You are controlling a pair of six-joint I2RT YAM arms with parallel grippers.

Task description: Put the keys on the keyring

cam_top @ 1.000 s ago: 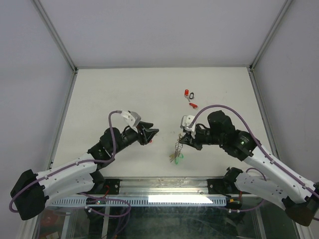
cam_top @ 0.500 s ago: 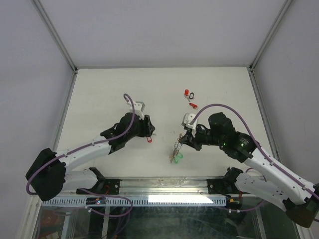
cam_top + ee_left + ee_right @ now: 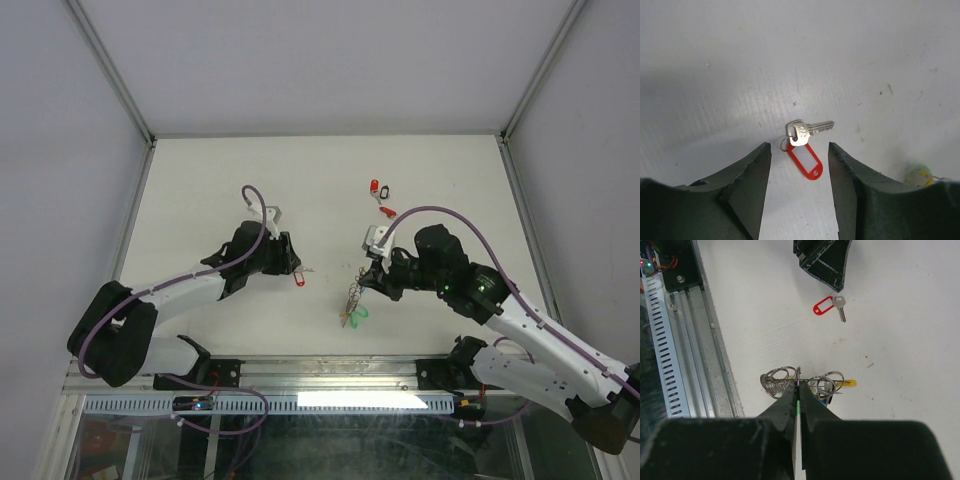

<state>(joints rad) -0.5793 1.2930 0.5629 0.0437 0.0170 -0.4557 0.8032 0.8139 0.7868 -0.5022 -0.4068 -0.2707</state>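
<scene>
My left pincer hovers, jaws apart, astride the red-tagged key lying at centre frame on the white bench, while my right pincer, closed tight, seemingly pinches the keyring at lower centre.

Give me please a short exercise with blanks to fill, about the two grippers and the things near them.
1. The key on the table in front of the left gripper carries a ____ plastic tag.
2. The left gripper's jaws stand ____, with nothing between them.
3. The right gripper is ____ on the keyring.

Missing words: red; open; shut.
</scene>
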